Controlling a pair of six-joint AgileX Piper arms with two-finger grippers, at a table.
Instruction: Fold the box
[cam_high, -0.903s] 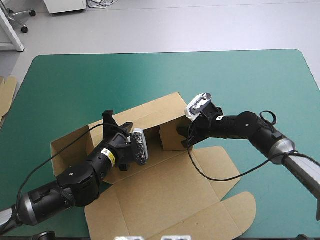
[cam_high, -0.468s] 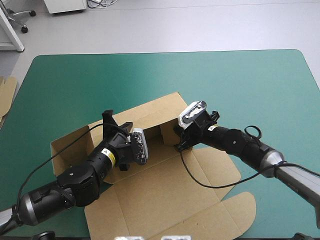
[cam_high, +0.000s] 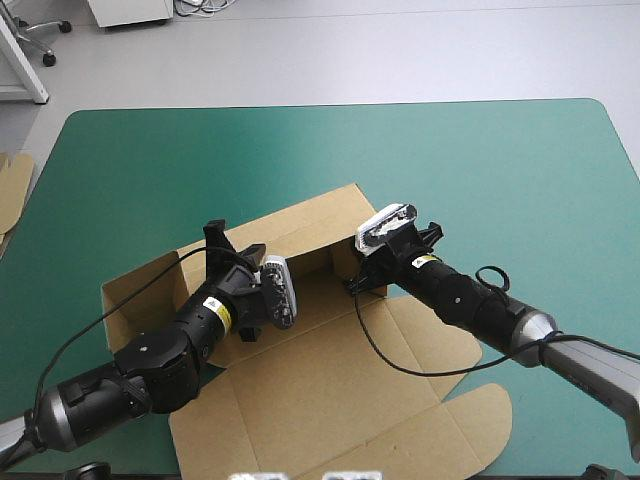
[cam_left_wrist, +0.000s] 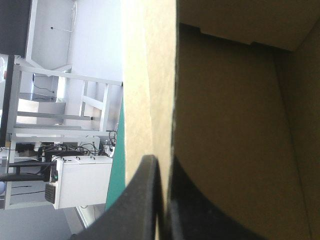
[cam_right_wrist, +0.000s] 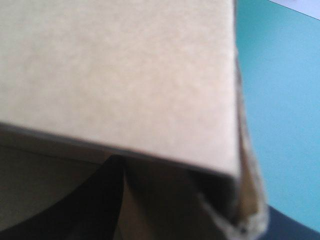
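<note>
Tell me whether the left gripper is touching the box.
Touching. Left wrist view: the left gripper is shut on a raised wall of the box.

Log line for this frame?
box: back wall raised, lid flat | left pincer: shut on box wall | right pincer: at end flap

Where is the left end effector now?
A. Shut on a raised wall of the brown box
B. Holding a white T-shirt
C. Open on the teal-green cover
A: in its wrist view the left end effector is all but shut around the upright wall of the box.
</note>
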